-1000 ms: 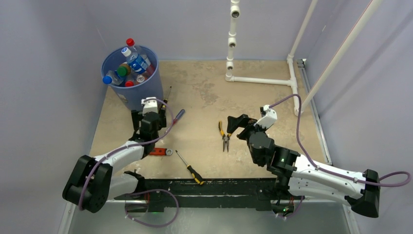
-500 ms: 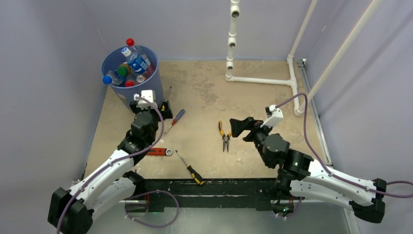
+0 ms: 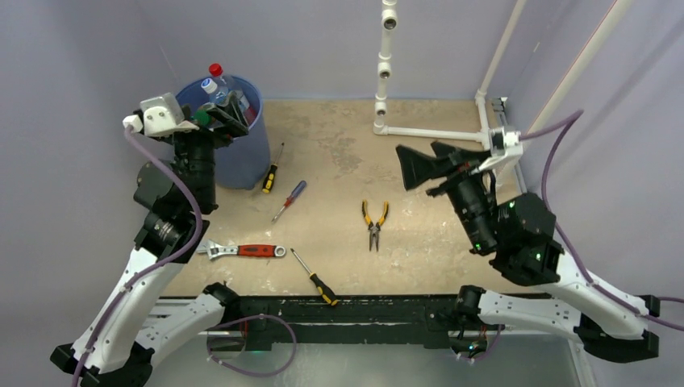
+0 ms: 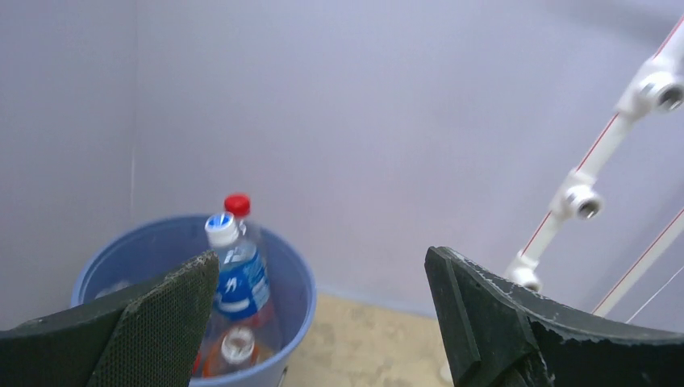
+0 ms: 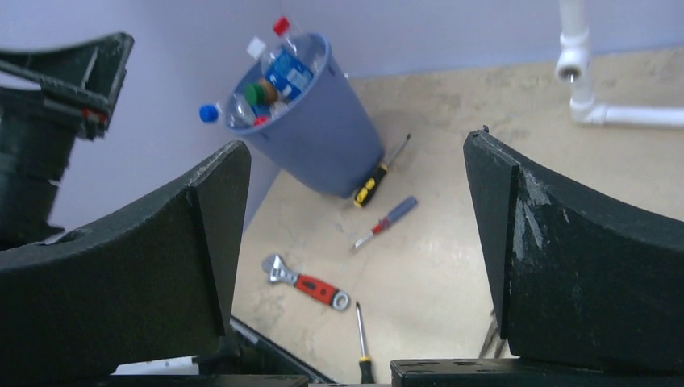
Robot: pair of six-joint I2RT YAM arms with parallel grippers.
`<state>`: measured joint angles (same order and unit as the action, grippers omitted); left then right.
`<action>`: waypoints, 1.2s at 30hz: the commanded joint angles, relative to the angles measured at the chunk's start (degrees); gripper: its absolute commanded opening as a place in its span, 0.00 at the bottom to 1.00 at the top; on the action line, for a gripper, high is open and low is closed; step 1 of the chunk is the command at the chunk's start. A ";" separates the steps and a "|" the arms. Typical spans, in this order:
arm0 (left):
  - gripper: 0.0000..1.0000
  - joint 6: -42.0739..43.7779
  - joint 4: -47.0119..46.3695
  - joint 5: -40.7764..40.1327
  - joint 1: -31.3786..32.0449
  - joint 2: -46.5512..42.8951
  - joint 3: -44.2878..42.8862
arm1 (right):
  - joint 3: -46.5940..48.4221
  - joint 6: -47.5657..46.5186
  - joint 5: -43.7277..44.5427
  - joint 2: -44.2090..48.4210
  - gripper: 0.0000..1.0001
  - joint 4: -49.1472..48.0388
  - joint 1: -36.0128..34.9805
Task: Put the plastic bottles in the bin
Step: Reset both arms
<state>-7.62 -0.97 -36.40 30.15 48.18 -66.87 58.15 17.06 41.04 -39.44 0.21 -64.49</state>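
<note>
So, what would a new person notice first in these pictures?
The blue bin in the far left corner, crowded with plastic bottles. Then hand tools scattered on the table: a red wrench, pliers and screwdrivers. The left end effector and the right end effector hang open and empty.

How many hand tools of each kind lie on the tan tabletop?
Screwdrivers: 3 (yellow-black-handled screwdriver by the blue plastic bin, blue-and-red-handled screwdriver, yellow-black-handled screwdriver nearest the arms)
Red-handled adjustable wrench: 1
Yellow-handled pliers: 1
Total: 5
</note>
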 commanded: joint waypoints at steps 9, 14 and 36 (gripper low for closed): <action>0.99 -4.41 14.44 12.96 0.08 17.64 -25.56 | 21.92 -19.07 3.41 -16.87 0.99 -4.48 -0.11; 0.99 -6.97 20.24 9.19 0.08 15.02 -16.50 | 14.80 -22.07 7.57 -17.07 0.99 -9.86 -0.11; 0.99 -8.89 12.29 -4.07 0.17 6.69 6.43 | 2.26 -9.59 3.39 -18.56 0.99 -5.51 -0.11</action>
<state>-14.00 15.97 -38.17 30.15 54.72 -62.46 61.36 4.64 45.01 -58.72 -6.20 -64.49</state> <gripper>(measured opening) 0.993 0.987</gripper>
